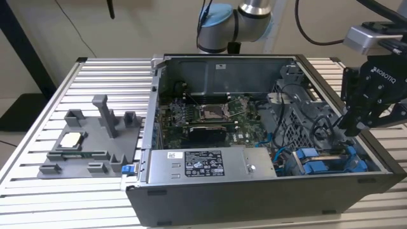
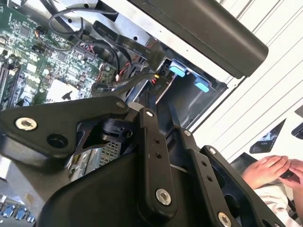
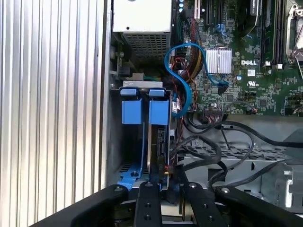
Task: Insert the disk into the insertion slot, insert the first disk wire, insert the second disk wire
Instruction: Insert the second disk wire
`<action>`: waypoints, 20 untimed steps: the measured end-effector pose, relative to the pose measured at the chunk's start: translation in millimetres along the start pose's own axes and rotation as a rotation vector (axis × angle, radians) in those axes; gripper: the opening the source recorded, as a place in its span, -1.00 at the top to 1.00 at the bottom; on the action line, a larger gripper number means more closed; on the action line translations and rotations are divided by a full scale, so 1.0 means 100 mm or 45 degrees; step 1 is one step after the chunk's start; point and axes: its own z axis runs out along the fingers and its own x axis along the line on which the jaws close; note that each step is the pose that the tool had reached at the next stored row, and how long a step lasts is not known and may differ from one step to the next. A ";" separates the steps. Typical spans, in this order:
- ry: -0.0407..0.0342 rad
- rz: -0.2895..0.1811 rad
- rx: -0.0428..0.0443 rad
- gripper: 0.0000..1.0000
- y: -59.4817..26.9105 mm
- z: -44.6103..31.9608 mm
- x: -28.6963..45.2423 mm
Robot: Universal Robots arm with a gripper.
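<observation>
On the slatted table [image 1: 38, 191], the open PC case [image 1: 254, 200] takes the middle of the exterior view. A grey parts tray [image 1: 89, 143] sits at its 9 o'clock. Drive bay [image 1: 332, 155] is in the case's 4 o'clock corner.

Step one looks done. Disk [image 3: 158, 112] sits down in the bay slot, with its blue carrier tab level with the neighbour's. Probably fully seated, but the bay is dark, so not certain. Both wires are what's left.

Gripper [image 1: 353, 129] hangs over the bay at 3 o'clock in the exterior view, right at the disk's cable end. Black cables [image 3: 246, 128] run in toward that end, with red and yellow leads just beside it. Can't tell whether any plug is in yet. Blue cable [image 3: 185, 61] loops off the board toward the bay, its far end hidden.

Gripper state: narrow, partly closed; cannot tell whether it is on a plug.
</observation>
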 end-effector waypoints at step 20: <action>-0.0915 -0.006 -0.025 0.47 -0.227 -0.091 -0.048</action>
